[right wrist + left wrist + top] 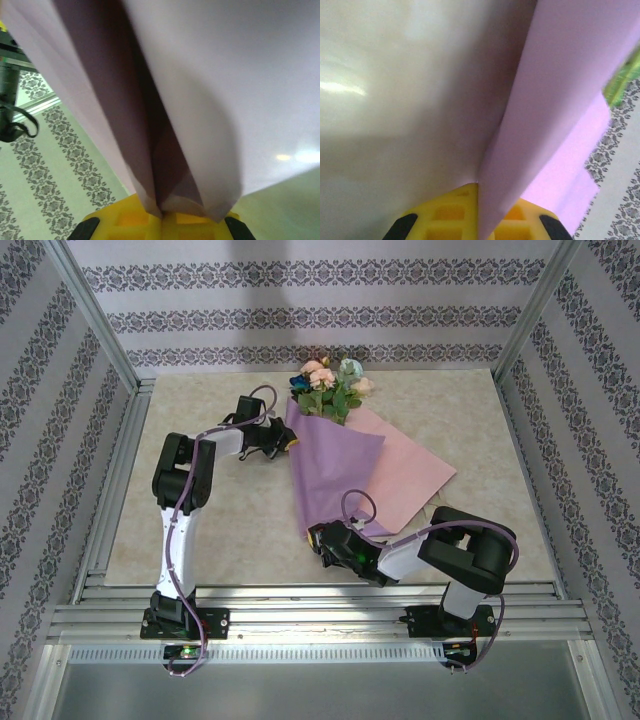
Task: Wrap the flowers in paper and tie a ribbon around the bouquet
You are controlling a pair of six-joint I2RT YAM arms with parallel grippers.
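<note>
Table (200, 530) is lying pale and marbled, smooth with a soft sheen, boxed on three sides by walls (300, 300) papered in grey damask stripes, with ribbed aluminium rails (320, 615) running along the near edge. Bare surface is stretching widest on the left half. A narrower strip is showing on the right between the sheet and the side wall. Little room is remaining at the far edge, where the blooms are sitting close to the back wall. Paper (335, 475) is lying mid-table, thin and matte. Its lilac face is folded over into a long tapering wedge, and its pink underside is spreading flat to the right as a broad angular flap. The wedge's long axis is running almost straight away from the arms, narrow end near, wide end far. Flowers (333, 382) are poking out of that wide far end, a small cluster in pink, peach and pale teal with green leaves, heads pointing toward the back wall, stems hidden under the fold. Right gripper (315, 537) is sitting at the wedge's near tip, close to the rails, its yellow pads (125, 220) pressed together on several gathered layers of lilac sheet. Left gripper (287, 440) is reaching in from the left at the wedge's upper edge, just below the leaves, its yellow pads (447, 215) pinching a single standing lilac edge.
</note>
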